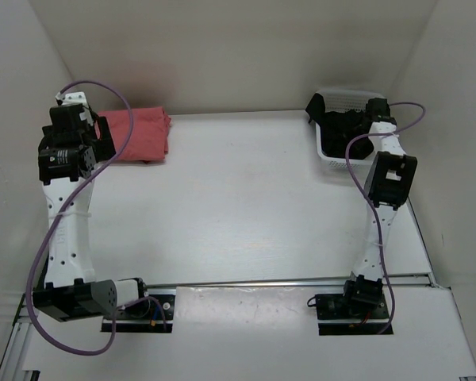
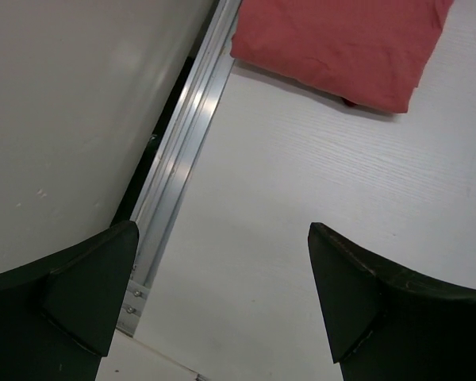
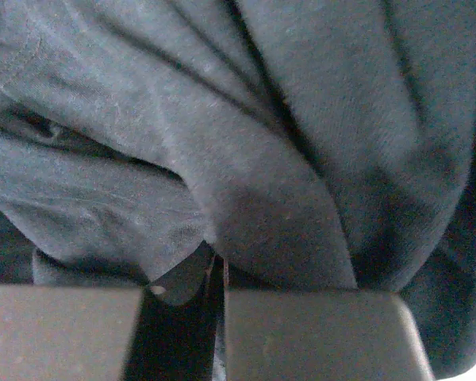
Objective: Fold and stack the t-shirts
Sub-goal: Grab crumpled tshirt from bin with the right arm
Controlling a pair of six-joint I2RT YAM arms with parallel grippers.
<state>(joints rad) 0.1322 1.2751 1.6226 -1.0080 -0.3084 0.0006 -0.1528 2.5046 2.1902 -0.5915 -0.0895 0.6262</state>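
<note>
The left arm (image 1: pixel 63 214) rises from the near-left corner of the table (image 1: pixel 246 214) and reaches to the far-left corner. The left gripper (image 2: pixel 222 230) hangs over the table's left edge, jaws spread wide with nothing between them. Just beside it lies the salmon pink t-shirt (image 1: pixel 139 135), folded into a neat flat rectangle at the far-left corner, a sliver of darker red cloth (image 2: pixel 349 101) showing under one edge.

The right arm (image 1: pixel 381 206) climbs from the near-right corner and bends its wrist down into the white basket (image 1: pixel 333 161) at the far-right corner. The right gripper (image 3: pixel 218 286) is clenched tight and seems to have nipped a fold of the black t-shirt (image 3: pixel 301 119), which lies crumpled in deep creases inside the basket.
</note>
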